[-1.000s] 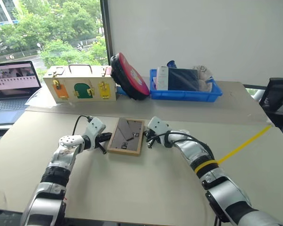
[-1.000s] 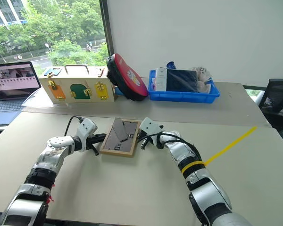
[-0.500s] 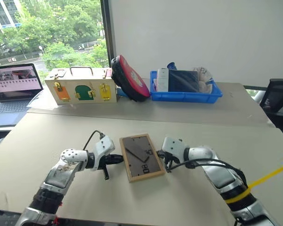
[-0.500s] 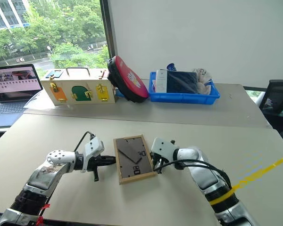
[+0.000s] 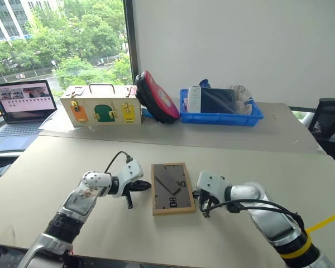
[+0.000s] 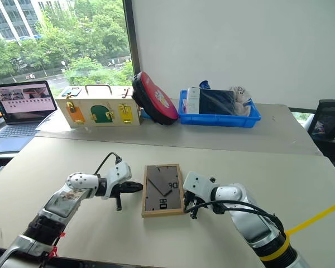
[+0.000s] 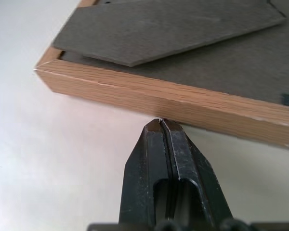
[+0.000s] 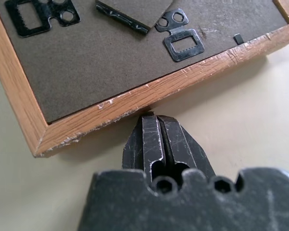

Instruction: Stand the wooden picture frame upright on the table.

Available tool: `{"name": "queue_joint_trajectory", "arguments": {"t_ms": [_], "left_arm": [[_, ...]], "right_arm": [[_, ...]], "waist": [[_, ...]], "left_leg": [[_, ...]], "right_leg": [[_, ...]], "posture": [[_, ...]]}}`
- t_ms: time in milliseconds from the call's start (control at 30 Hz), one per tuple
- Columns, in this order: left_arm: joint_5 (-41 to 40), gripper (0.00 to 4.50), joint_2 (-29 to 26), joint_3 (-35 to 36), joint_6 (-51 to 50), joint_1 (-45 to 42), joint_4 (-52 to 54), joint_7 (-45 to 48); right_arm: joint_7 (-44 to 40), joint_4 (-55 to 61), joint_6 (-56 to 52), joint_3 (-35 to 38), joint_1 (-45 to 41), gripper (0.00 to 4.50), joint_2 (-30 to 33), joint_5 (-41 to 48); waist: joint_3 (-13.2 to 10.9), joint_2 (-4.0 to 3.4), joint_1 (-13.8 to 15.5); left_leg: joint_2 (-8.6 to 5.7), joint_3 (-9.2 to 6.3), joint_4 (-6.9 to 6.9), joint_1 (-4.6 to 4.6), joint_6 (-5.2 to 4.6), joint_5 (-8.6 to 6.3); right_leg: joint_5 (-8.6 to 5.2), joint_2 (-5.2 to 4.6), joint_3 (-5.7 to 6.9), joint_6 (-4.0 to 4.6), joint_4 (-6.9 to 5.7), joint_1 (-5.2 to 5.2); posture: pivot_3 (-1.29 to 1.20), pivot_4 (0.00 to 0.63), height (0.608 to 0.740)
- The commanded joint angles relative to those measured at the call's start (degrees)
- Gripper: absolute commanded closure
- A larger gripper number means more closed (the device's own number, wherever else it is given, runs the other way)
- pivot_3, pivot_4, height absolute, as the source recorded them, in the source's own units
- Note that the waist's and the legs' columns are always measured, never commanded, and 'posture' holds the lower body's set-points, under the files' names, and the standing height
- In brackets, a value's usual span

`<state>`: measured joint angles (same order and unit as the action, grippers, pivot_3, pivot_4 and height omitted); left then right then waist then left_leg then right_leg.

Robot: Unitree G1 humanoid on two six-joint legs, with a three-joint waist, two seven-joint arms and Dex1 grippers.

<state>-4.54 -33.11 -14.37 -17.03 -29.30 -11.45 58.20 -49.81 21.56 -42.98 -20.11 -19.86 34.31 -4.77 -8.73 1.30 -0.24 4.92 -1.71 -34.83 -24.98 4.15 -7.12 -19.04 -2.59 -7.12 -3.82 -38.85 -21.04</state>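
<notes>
Currently the wooden picture frame [image 5: 173,188] lies flat, backing up, near the desk's [image 5: 223,151] middle, with left fingers [image 7: 160,144] and right fingers [image 8: 156,137] clenched empty against opposite sides.

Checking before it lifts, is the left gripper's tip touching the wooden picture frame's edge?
Touching, it seems. In the left wrist view the shut left gripper has its tip against the side rail of the wooden picture frame, with no gap visible between them.

The two head views look forward and down over the table [image 5: 56,167] from above its near edge, sharing the frame [image 5: 173,188] and the far edge's clutter. Each wrist view looks close along its own gripper at one side rail of the frame.
</notes>
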Motion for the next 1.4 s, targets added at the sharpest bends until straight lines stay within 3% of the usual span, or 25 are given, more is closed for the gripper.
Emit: {"name": "queue_joint_trajectory", "arguments": {"t_ms": [33,300,467,567,700,867,1067,1300,1400], "left_arm": [[3.7,4.46,1.28,-2.9,1.36,-0.88,-4.56,-1.19],[4.74,4.46,2.76,-2.77,2.84,-2.38,-6.5,-1.11],[2.12,4.46,-0.27,-0.12,-1.34,0.05,-3.55,1.24],[-3.8,4.46,-6.38,10.99,-0.23,1.67,-8.37,1.98],[-10.39,4.46,-10.13,18.79,-6.46,3.12,-8.21,2.27],[-22.11,4.46,-6.99,26.97,-23.03,6.25,3.92,-2.44],[-32.53,4.46,-6.95,27.07,-40.48,9.95,19.44,-4.26],[-35.96,4.46,-7.91,25.51,-47.95,9.8,22.02,-6.93],[-39.36,3.77,-8.98,25.94,-52.34,9.24,22.66,-6.1]], "right_arm": [[-0.13,-0.08,-2.13,-1.7,0.56,4.47,0.35,0.76],[0.23,0.93,-3.59,-1.57,1.52,4.47,0.96,1.51],[0.25,0.12,-3.04,-0.09,2.08,4.47,2.56,2.03],[-1.18,-1.82,-4.7,5.69,1.94,4.47,5.52,5.03],[-3.32,-4.81,-2.88,13.61,-0.06,4.47,6.2,12.01],[-10.29,-6.13,1.29,19.38,-3.57,4.47,7.24,20.82],[-13.57,-3.01,1.08,20.12,-6.69,4.47,8.27,27.11],[-14.96,0.31,2.98,18.37,-6.32,4.47,10.46,28.36],[-15.26,0.67,3.02,20.15,-4.87,3.71,11.35,30.05]], "waist": [[0.05,0.0,0.01],[0.08,0.03,0.08],[0.08,0.04,-0.19],[0.07,0.06,-1.07],[-0.14,0.3,-2.25],[-0.7,0.32,-1.56],[-0.99,0.56,-2.01],[-1.05,0.58,-2.27],[-1.07,0.61,-2.24]], "left_leg": [[0.0,0.0,0.02,0.0,0.0,0.0],[0.0,0.0,0.04,-0.01,0.0,0.0],[0.0,0.0,0.08,-0.02,0.0,-0.01],[0.01,0.0,0.2,-0.06,-0.02,-0.04],[0.05,-0.01,0.34,-0.14,-0.04,-0.03],[0.0,0.0,0.31,-0.4,-0.03,-0.04],[0.01,-0.02,0.34,-0.56,-0.04,-0.06],[0.01,-0.02,0.36,-0.53,-0.04,-0.05],[0.01,-0.02,0.37,-0.54,-0.04,-0.05]], "right_leg": [[-0.01,0.0,0.0,0.01,0.0,0.03],[-0.03,0.0,0.01,-0.03,0.03,0.29],[-0.04,0.0,0.0,-0.03,0.08,0.29],[-0.07,0.0,0.0,0.04,0.09,0.19],[-0.07,0.04,0.0,0.13,-0.02,-0.07],[-0.05,-0.03,0.02,0.17,0.03,-0.17],[0.04,-0.02,0.03,0.34,0.02,-0.31],[0.03,-0.02,0.02,0.32,0.02,-0.35],[0.02,-0.02,0.02,0.32,0.03,-0.35]], "posture": [[0.0,0.15,0.717],[0.0,0.15,0.717],[0.0,0.15,0.717],[0.0,0.15,0.717],[0.0,0.15,0.717],[0.0,0.15,0.717],[0.0,0.15,0.717],[0.0,0.15,0.717],[0.0,0.15,0.717]]}}
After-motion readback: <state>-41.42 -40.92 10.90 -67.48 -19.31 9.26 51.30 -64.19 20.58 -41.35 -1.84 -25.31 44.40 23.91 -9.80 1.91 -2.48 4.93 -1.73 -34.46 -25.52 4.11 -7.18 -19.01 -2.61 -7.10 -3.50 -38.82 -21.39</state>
